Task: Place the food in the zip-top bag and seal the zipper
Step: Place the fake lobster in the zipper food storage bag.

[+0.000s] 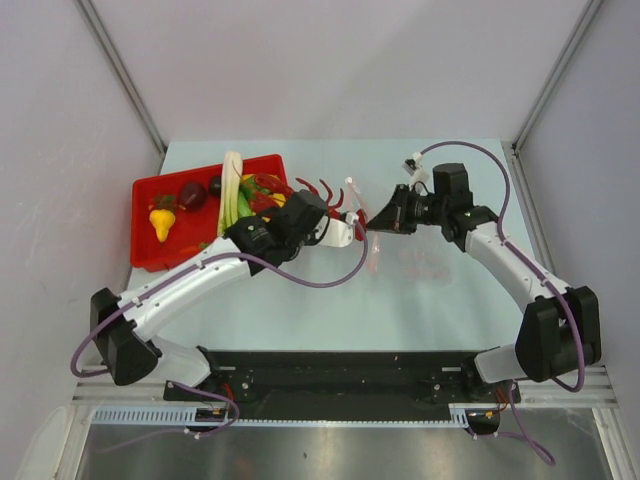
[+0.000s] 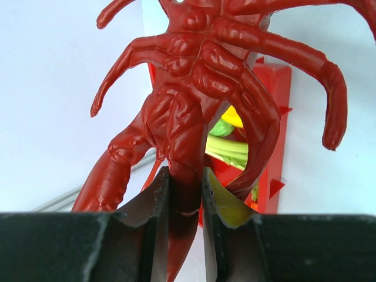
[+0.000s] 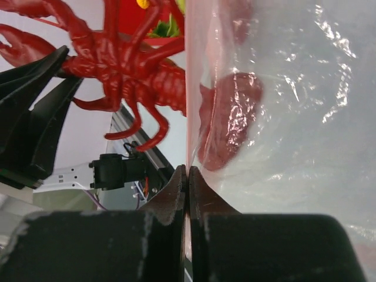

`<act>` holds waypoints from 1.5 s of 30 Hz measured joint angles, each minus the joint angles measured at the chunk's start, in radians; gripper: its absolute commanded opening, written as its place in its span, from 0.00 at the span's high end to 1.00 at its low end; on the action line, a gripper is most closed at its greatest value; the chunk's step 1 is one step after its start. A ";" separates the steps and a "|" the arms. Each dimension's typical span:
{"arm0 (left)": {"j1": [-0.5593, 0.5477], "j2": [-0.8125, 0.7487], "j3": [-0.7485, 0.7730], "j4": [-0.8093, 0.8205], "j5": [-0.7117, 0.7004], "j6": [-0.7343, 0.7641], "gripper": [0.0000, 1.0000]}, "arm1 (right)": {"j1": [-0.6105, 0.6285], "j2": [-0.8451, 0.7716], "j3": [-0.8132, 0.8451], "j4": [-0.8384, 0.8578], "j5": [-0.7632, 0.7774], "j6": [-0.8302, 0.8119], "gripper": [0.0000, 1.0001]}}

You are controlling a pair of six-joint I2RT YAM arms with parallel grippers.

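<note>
My left gripper (image 2: 185, 188) is shut on a limb of the red lobster (image 2: 194, 88) and holds it above the table (image 1: 300, 195). My right gripper (image 3: 187, 176) is shut on the edge of the clear zip-top bag (image 3: 294, 117), held up beside the lobster (image 3: 117, 70). The pinkish-red zipper (image 3: 189, 88) runs up from my right fingertips. Part of the lobster shows red through the plastic; I cannot tell if it is inside or behind. In the top view the two grippers meet at mid-table, left (image 1: 338, 228), right (image 1: 372, 222).
The red tray (image 1: 150, 255) at the left holds a yellow pear (image 1: 161, 222), dark round fruits (image 1: 192, 195), a white-green leek (image 1: 232, 185) and other green and yellow pieces. Grey walls enclose the table on three sides.
</note>
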 measured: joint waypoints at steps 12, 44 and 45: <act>-0.130 0.042 0.012 -0.010 -0.012 -0.024 1.00 | 0.067 0.047 0.002 0.025 0.004 0.034 1.00; -0.130 0.028 -0.003 0.056 0.055 -0.251 1.00 | 0.163 0.004 0.051 -0.004 -0.086 -0.104 1.00; -0.133 0.028 -0.003 0.066 0.053 -0.258 0.99 | 0.162 0.006 0.051 0.016 -0.098 -0.078 1.00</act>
